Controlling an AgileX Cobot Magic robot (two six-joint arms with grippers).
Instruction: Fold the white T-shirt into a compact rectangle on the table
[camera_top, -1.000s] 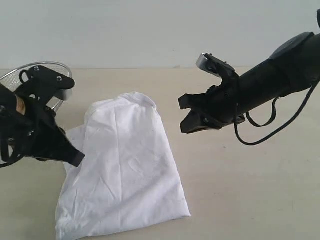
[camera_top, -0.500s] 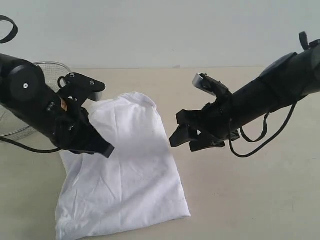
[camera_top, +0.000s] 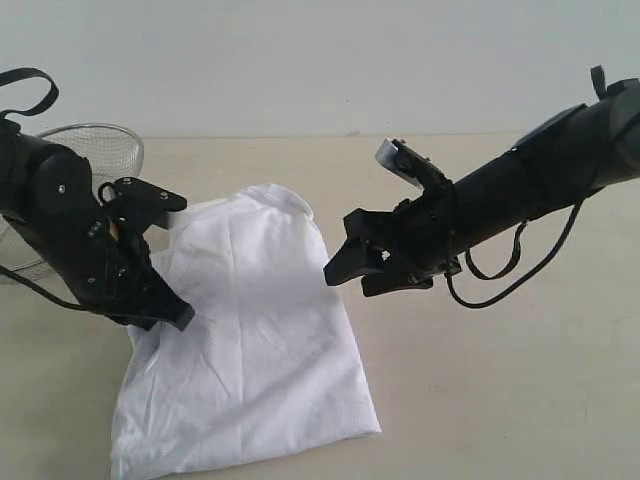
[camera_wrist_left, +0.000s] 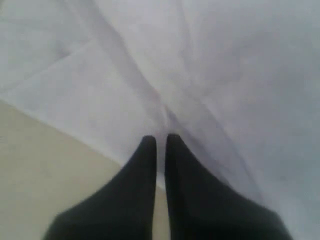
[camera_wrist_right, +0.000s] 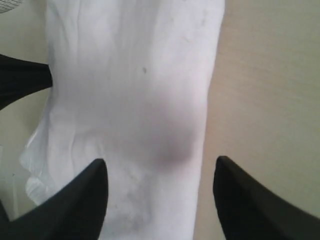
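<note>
The white T-shirt (camera_top: 260, 330) lies folded lengthwise into a long strip on the table (camera_top: 500, 380), plain side up, with no lettering showing. My left gripper (camera_top: 178, 318) is shut, its tips low over the shirt's left edge (camera_wrist_left: 158, 137). Creases in the cloth run toward the tips, and no cloth shows between the fingers. My right gripper (camera_top: 345, 278) hangs open just above the shirt's right edge. In the right wrist view its two fingers straddle that edge (camera_wrist_right: 160, 161), one over cloth and one over bare table.
A wire mesh basket (camera_top: 95, 150) stands at the back left behind the left arm. A pale wall runs along the table's far edge. A cable loops under the right arm (camera_top: 500, 285). Bare tabletop stretches to the right of the shirt.
The right gripper has opened wide and slid left toward the shirt's right edge. The left arm swung in over the shirt, then drew back and down to its left edge.
</note>
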